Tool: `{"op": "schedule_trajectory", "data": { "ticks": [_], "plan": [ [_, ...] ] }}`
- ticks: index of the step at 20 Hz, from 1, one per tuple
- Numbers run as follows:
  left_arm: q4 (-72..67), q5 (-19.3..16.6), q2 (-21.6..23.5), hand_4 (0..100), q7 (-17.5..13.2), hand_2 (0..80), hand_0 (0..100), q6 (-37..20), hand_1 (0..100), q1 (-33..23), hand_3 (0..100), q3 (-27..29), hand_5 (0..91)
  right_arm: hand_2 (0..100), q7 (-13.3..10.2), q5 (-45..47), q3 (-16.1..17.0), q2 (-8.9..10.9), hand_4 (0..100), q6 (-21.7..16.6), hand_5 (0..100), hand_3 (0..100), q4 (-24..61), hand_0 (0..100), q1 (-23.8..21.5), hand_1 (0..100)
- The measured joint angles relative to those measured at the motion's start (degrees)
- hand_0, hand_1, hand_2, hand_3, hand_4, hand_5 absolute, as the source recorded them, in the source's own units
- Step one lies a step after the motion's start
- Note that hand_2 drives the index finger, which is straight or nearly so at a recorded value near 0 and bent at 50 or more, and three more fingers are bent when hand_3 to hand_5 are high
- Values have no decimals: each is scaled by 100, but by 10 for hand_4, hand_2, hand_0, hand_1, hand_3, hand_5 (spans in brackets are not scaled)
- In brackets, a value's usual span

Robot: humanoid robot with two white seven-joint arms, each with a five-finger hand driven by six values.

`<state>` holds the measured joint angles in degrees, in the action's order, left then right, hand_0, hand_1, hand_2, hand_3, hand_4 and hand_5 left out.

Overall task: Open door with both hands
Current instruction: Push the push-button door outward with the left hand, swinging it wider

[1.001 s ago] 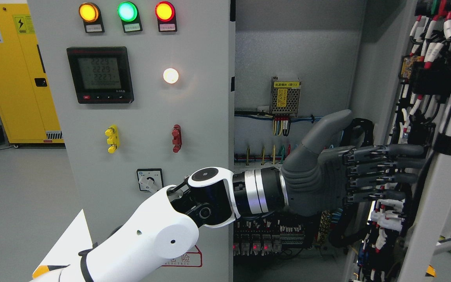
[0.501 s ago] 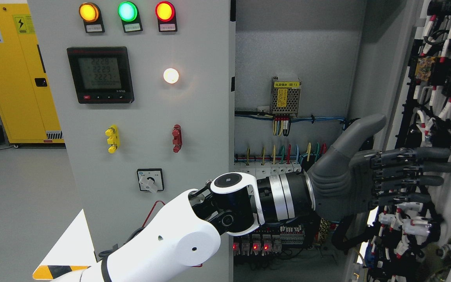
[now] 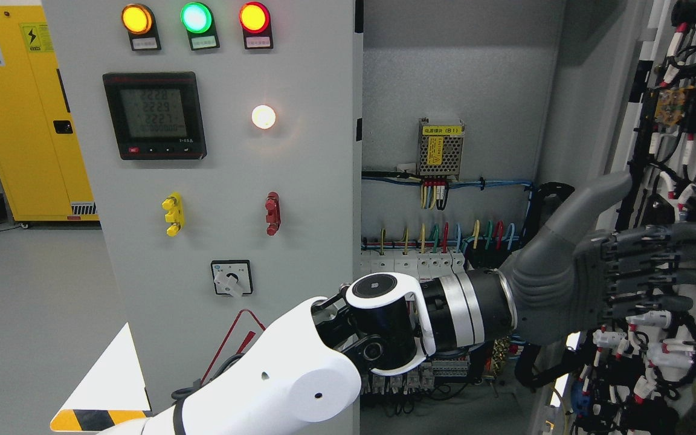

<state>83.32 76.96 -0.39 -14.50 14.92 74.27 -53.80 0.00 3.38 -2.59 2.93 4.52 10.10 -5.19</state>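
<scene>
left hand (image 3: 620, 266) flat, fingers outstretched against the open door (image 3: 686, 199) at right.

The right-hand door (image 3: 680, 181) runs off the picture's right edge, so its outer face and handle are out of sight. The left hand (image 3: 602, 272) covers part of the wiring (image 3: 656, 356) mounted on it. The left arm's forearm (image 3: 275, 386) hides the lower breakers (image 3: 396, 380). Meter (image 3: 156, 115) digits are too small to read reliably.

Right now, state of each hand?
Left hand: open, fingers straight, flat against the inside of the right cabinet door, holding nothing.
Right hand: not in view.
</scene>
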Motion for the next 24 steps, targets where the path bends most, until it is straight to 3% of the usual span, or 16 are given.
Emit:
{"op": "schedule_trajectory", "data": {
  "ticks": [7,24],
  "plan": [
    [96,-59,-145,0,310,0,0,-24,0,-14,0,-8,0,0,0,-2,-2,-1,0,0,0,0,0,215,0,70],
    [59,-1090,-635,0,479,0,0,-118,0,-155,0,-11,0,0,1,2,-1,-2,0,-9,0,0,0,215,0,70]
  ]
}}
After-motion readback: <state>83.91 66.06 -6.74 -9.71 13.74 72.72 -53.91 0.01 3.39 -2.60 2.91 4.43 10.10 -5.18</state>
